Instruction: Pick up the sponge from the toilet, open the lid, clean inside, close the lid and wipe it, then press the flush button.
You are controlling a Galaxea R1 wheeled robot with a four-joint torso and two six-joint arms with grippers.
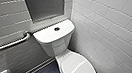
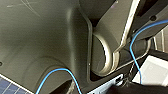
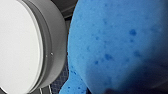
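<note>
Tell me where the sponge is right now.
The sponge sits close up in the right wrist view, just beside the rounded white edge of the toilet, with dark floor beneath.

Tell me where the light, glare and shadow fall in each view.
Head view: even light, soft sheen on the lid and the white wall tiles, the other wall greyer, tile lines tilted by the wide angle. Left wrist view: dim, dark robot housing. Right wrist view: lid brightly lit, sponge shading to dark at one edge.

A blue cable (image 2: 58,69) loops over dark robot housing (image 2: 45,42); blue tiles (image 2: 6,87), possibly floor, show in one corner.
</note>
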